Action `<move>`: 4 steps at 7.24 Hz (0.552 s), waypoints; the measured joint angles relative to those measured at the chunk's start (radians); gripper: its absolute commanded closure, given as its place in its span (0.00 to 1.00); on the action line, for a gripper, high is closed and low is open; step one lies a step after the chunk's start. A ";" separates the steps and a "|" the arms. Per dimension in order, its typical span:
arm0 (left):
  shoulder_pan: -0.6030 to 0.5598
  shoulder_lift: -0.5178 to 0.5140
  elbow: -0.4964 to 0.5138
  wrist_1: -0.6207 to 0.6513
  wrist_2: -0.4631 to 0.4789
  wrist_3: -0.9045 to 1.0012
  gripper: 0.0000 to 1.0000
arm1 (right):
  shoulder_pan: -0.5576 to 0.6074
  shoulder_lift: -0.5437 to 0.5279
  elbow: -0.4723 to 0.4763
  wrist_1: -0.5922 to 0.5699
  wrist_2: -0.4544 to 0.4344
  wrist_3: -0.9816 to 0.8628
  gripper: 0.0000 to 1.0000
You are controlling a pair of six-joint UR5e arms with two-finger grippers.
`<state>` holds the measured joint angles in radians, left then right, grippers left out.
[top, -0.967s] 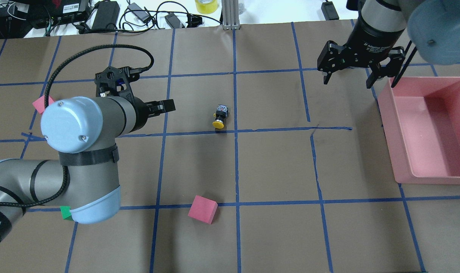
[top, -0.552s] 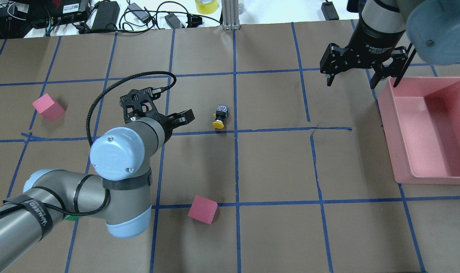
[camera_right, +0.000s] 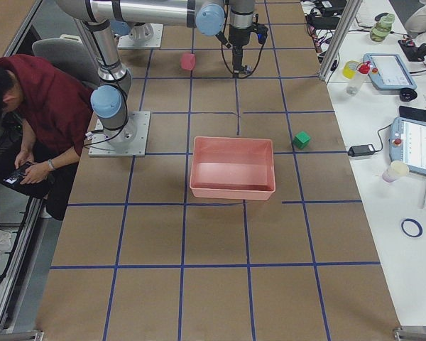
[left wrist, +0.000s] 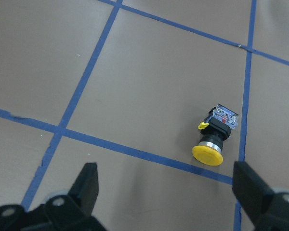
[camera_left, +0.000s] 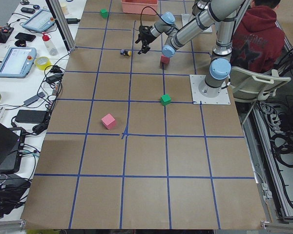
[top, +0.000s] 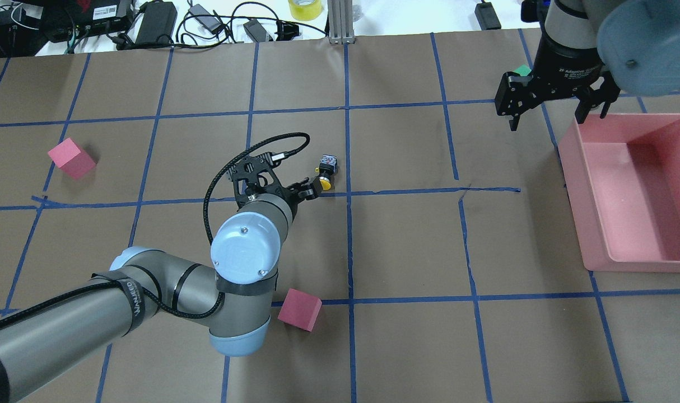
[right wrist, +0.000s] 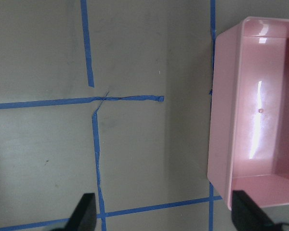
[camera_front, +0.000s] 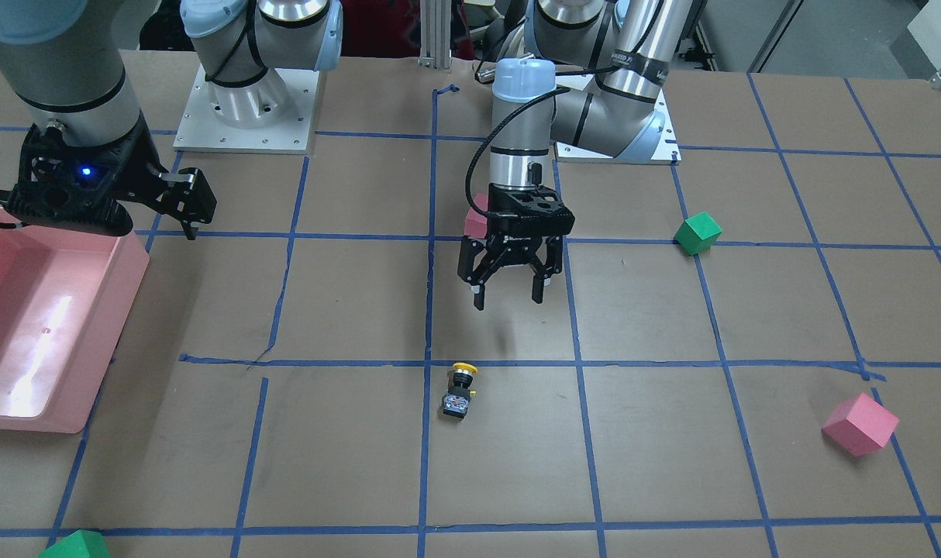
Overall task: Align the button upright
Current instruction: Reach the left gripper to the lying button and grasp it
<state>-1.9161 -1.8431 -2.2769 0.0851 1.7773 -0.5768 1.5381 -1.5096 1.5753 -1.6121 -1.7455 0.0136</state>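
- We see the button (camera_front: pixel 460 391), a yellow dome on a blocky black-grey base, lying sideways on brown paper (camera_front: pixel 346 465).
- Left gripper (camera_front: pixel 508 298): jaws spread, hovering near it.
- Right gripper (top: pixel 557 115): jaws spread, near the smooth pink tub (top: pixel 637 263).

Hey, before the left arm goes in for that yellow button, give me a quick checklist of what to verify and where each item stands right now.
1. Button upright: not ok. It lies on its side, with the yellow cap toward the robot's base.
2. Left tool open and empty: ok. Its jaws stand wide apart.
3. Left tool centred over the button: not ok. In the left wrist view the button sits off toward one finger, not midway.
4. Room around the button: ok. The nearest pink cube is well apart from it.
5. Right tool out of the way: ok. It is open, far off by the pink bin.
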 measured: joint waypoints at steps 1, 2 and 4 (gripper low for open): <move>-0.011 -0.045 0.032 0.019 0.002 0.016 0.03 | 0.002 0.000 0.000 0.000 -0.005 -0.002 0.00; -0.016 -0.089 0.059 0.034 0.003 0.033 0.04 | 0.005 0.001 0.000 0.000 -0.008 -0.006 0.00; -0.018 -0.180 0.110 0.056 0.001 0.106 0.04 | 0.020 0.006 0.007 0.000 -0.002 -0.013 0.00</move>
<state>-1.9340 -2.0229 -2.1665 0.1409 1.7788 -0.4712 1.5582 -1.5031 1.5823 -1.6122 -1.7480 0.0010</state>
